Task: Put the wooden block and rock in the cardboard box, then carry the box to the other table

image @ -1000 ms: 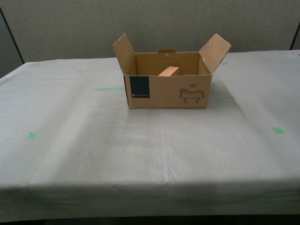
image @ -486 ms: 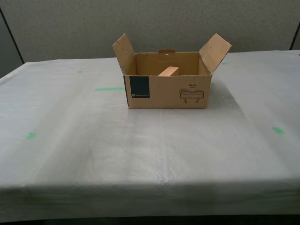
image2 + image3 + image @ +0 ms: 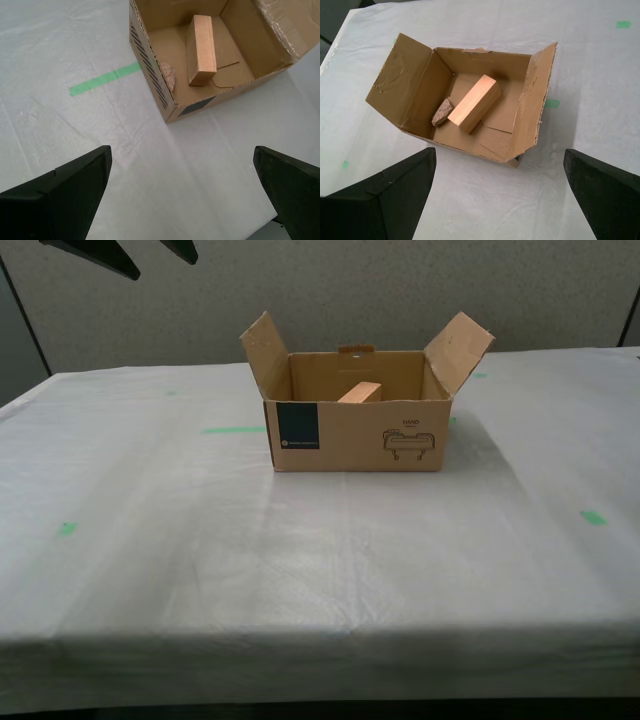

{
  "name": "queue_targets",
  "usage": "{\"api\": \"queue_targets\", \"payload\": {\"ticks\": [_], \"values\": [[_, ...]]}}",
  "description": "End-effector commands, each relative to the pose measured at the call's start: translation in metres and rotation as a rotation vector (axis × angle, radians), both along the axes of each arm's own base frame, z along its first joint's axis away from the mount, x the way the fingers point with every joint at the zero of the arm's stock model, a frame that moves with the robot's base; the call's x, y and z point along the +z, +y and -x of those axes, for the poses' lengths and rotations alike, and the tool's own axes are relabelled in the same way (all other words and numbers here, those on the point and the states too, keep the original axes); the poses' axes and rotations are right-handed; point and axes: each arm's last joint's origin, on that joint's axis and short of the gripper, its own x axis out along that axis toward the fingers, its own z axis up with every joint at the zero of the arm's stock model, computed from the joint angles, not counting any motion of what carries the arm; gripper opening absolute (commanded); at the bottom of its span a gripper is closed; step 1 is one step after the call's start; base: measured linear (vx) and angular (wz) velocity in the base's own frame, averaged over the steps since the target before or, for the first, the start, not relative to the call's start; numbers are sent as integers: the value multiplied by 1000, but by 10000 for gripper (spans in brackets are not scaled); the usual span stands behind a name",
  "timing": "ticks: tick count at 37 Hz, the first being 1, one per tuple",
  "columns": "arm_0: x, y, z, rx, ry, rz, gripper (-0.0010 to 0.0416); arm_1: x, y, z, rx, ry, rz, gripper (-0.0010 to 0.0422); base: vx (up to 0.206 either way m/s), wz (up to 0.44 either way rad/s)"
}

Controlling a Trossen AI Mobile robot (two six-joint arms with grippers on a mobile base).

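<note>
My first gripper (image 3: 497,192): jaws spread wide, nothing between them, both dark fingers (image 3: 385,200) visible at the edges of the first wrist view, pointing down from above. My second gripper (image 3: 182,192): same state, jaws wide apart, holding nothing, fingers (image 3: 60,195) angled downward. Neither touches anything. In the exterior view, dark finger tips (image 3: 95,255) of one arm poke in at the exterior view's top left corner, held high; can't tell which arm.

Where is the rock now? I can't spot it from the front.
The rock lies on the floor inside the cardboard box, beside the wooden block and against a side wall; the exterior view hides it.
</note>
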Motion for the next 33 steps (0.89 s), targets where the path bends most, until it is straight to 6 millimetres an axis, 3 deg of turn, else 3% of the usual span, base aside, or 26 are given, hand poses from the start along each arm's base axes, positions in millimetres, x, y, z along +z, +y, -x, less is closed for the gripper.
{"api": "queue_targets", "payload": {"ticks": [1,19,33], "values": [[0,0,0,0,-1,4,355,3,0,0,-2,-25,7,387,0,0],[1,0,0,4,-12,5,352,4,0,0,0,-24,9,387,0,0],[1,1,0,11,-16,10,353,4,0,0,98,29,69,387,0,0]]}}
